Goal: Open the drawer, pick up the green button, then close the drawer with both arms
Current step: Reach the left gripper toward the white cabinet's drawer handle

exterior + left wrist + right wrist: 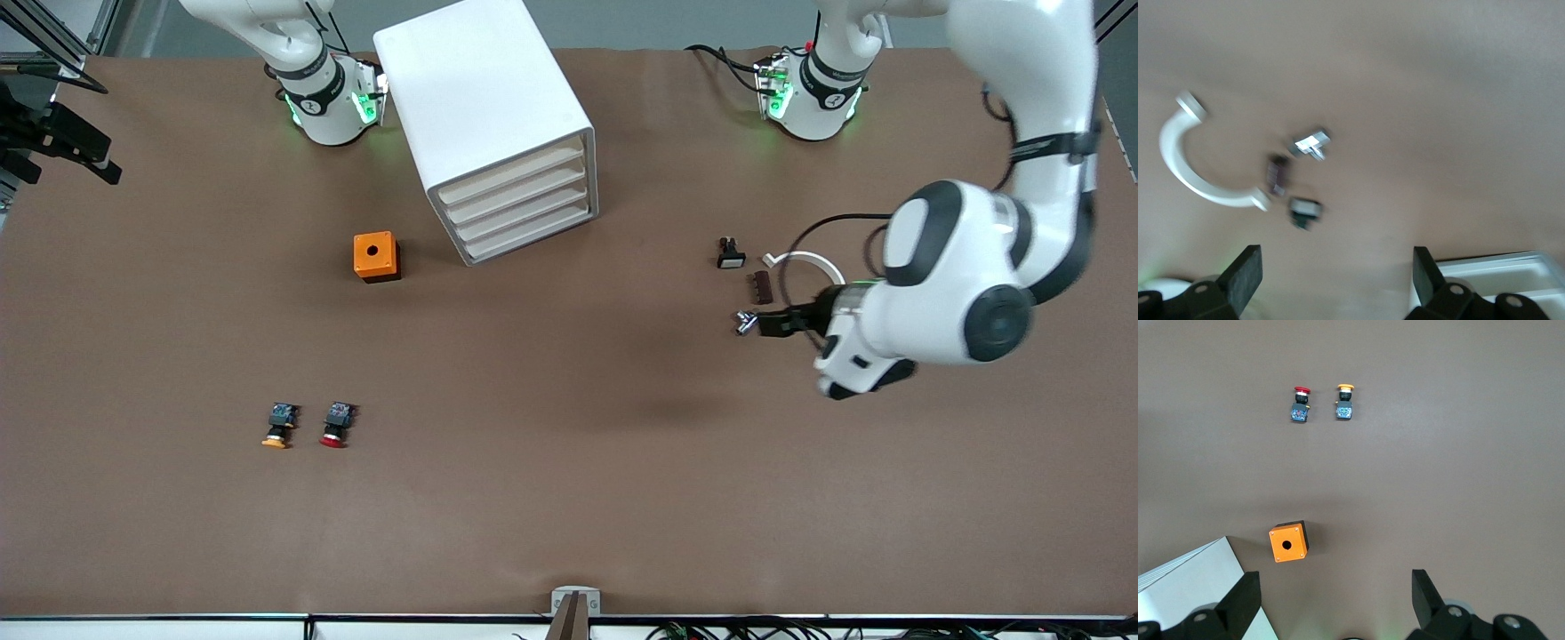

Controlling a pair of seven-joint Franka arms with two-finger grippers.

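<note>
The white cabinet (484, 107) stands near the robots' bases, and all four drawers are shut. The drawer (532, 233) is the lowest one. The cabinet also shows in the left wrist view (1498, 270) and in the right wrist view (1185, 587). The green button is out of view. My left gripper (763, 322) is open and empty, well above the table toward the left arm's end, beside a small silver part (745, 322). My right gripper (1335, 593) is open and empty, high over the table next to the cabinet; the front view shows it at the left edge.
An orange box (376, 256) with a round hole stands beside the cabinet. A yellow-capped button (280, 426) and a red-capped button (336, 425) lie nearer the front camera. By the left gripper lie a white curved piece (805, 262), a brown piece (762, 286) and a small black part (731, 255).
</note>
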